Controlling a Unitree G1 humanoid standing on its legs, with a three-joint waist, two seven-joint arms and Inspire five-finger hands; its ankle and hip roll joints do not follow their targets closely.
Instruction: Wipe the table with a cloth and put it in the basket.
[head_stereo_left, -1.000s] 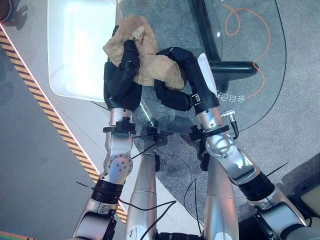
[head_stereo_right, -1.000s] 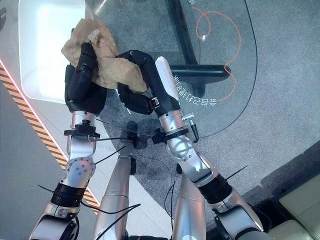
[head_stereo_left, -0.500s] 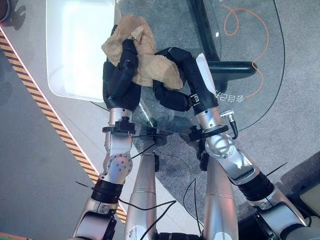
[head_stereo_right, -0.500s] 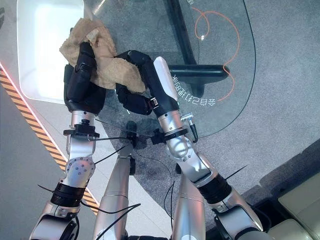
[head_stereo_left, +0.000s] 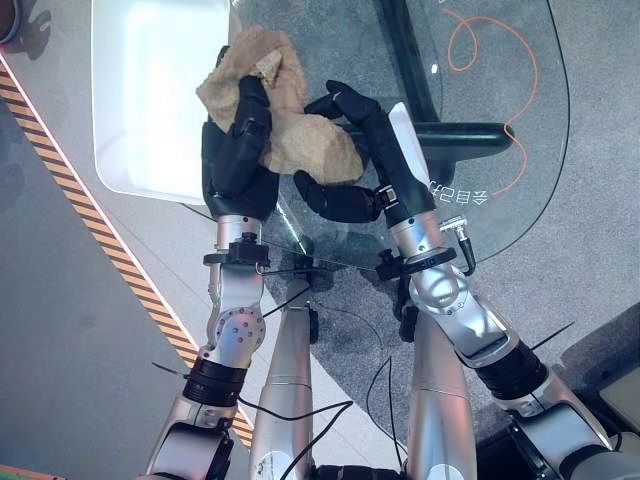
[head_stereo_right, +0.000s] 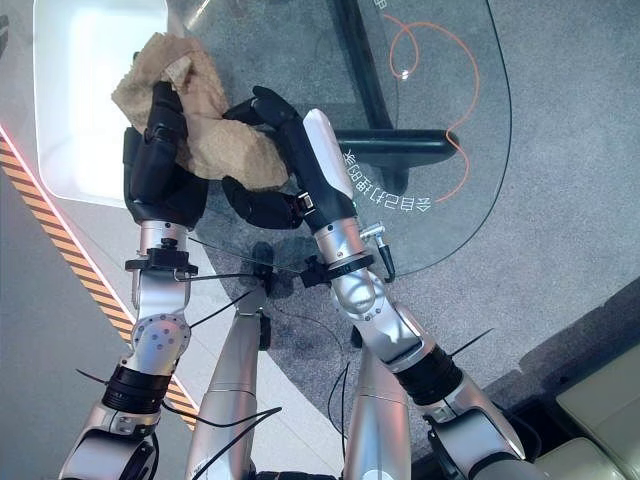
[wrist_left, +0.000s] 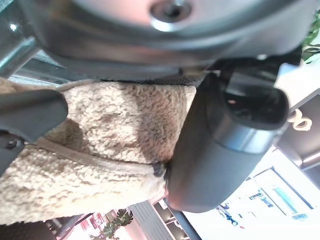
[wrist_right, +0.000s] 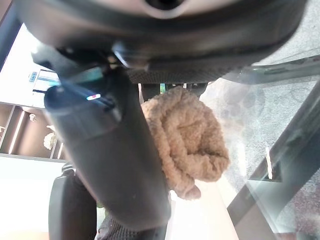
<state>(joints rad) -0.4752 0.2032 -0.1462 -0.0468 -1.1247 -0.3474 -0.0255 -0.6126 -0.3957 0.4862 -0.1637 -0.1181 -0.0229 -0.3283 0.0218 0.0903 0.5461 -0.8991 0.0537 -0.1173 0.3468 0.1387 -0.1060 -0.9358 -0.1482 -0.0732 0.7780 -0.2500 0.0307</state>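
Left eye view: the tan fleece cloth (head_stereo_left: 290, 120) is bunched up over the left edge of the round glass table (head_stereo_left: 500, 150), partly overhanging the white basket (head_stereo_left: 150, 100) that stands just beside that edge. The left hand (head_stereo_left: 235, 160) has its fingers curled round the cloth's left part, one finger lying over the top of it. The right hand (head_stereo_left: 365, 150) is at the cloth's right side with its fingers spread and fairly straight, the thumb under the cloth's near edge and the fingers reaching past its far side; it touches the cloth rather than clamping it. An orange line runs across the glass tabletop, toward the table's far right edge, well apart from the cloth.

Right eye view: the same scene; the cloth's far corner reaches over the basket's right rim (head_stereo_right: 165, 20).

Left wrist view: the cloth (wrist_left: 100, 145) is pressed against the left hand's palm, with the thumb (wrist_left: 225, 140) closed against it and a seam of the fabric running to the thumb.

Right wrist view: a rolled lump of the cloth (wrist_right: 187, 145) sits just beside the right hand's thumb (wrist_right: 115, 160), with the glass table edge (wrist_right: 280, 165) on its other side.
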